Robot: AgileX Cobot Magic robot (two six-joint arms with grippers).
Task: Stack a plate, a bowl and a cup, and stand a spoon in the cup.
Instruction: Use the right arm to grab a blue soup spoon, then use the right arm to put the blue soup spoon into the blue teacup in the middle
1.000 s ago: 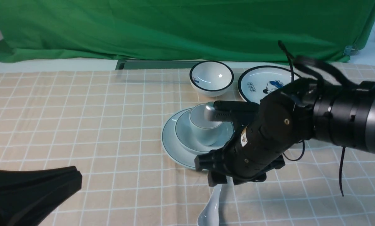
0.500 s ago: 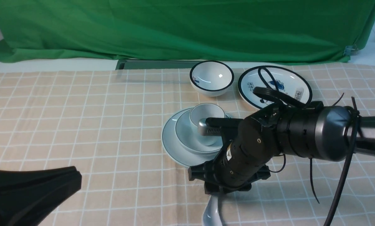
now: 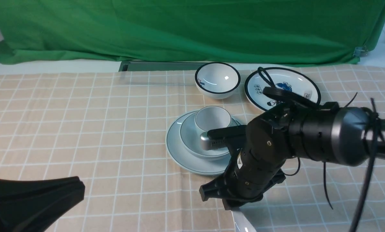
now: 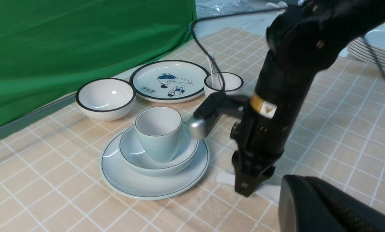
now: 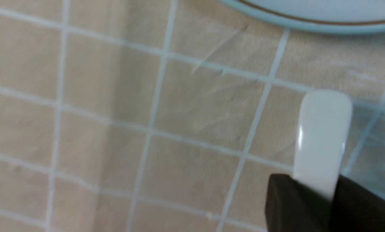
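At the near left edge of the counter [image 3: 115, 145], the left hand [image 3: 73, 191] sits closed and empty. Right of it, the right arm [image 3: 324, 141] comes in from the side and bends sharply at the wrist, so the right hand [image 3: 226, 199] points down. Its fingers [image 5: 295, 203] press both sides of the spoon [image 3: 242, 222] handle. The spoon lies on the cloth just short of the plate [image 3: 182, 158]. On the plate sits the bowl [image 3: 190, 141], and in it the cup [image 3: 211, 117], upright. Farthest back are a black-rimmed bowl [image 3: 217, 79] and a picture plate [image 3: 282, 85].
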